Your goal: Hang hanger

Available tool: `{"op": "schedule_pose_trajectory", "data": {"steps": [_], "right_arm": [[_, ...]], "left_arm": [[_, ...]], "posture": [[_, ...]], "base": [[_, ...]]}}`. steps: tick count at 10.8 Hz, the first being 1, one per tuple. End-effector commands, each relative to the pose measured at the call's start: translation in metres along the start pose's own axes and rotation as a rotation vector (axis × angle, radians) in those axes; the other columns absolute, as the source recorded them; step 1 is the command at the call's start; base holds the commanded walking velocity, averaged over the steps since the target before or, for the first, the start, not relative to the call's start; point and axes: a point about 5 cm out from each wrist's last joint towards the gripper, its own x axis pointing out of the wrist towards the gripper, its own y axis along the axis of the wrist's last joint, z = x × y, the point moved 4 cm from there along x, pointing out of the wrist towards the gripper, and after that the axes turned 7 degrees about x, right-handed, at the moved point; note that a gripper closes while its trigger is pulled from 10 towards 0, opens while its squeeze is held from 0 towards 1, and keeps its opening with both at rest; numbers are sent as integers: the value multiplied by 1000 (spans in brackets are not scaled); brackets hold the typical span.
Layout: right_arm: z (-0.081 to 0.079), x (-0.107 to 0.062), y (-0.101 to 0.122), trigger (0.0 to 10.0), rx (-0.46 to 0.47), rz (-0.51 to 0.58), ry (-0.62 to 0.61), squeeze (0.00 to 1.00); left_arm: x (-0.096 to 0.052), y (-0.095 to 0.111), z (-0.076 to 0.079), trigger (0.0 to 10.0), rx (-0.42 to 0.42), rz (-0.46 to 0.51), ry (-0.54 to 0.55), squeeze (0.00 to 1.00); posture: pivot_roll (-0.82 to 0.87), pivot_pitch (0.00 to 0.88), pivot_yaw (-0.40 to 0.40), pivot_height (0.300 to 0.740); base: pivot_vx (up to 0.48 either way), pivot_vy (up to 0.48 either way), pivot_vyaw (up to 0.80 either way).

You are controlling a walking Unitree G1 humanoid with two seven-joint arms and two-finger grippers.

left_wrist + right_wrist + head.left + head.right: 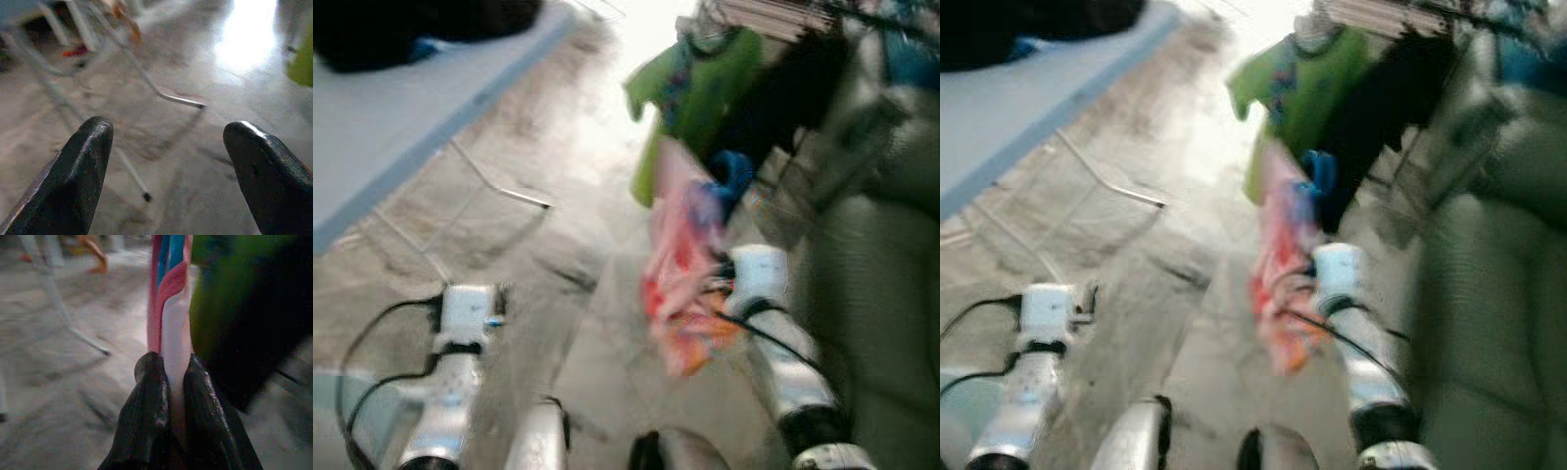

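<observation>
You've got the right gripper clamped on the pink garment with its blue hanger, near the clothes rack but not hung yet, left gripper spread empty

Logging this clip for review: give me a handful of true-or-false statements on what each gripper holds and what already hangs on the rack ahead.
1. The right gripper is shut on a pink garment with a blue hanger inside it. True.
2. The left gripper grips a hanger. False: its fingers stand apart over bare floor, holding nothing.
3. A green shirt already hangs on the rack ahead. True.
4. The pink garment lies flat on the table. False: it hangs from the right gripper, off the table.
5. A dark garment hangs beside the green shirt. True.
</observation>
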Motion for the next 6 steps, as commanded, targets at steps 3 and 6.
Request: {"op": "schedule_pose_trajectory", "data": {"steps": [3, 6], "right_arm": [[-4, -10, -7, 10000, 5, -11, 44, 0], [-7, -6, 1, 10000, 51, 5, 87, 0]], "left_arm": [[-4, -11, 6, 10000, -87, -69, 40, 0], [0, -7, 6, 10000, -58, -45, 36, 0]], "posture": [[53, 159, -81, 740], [52, 158, -84, 740]], "base": [[0, 0, 800], [0, 0, 800]]}}
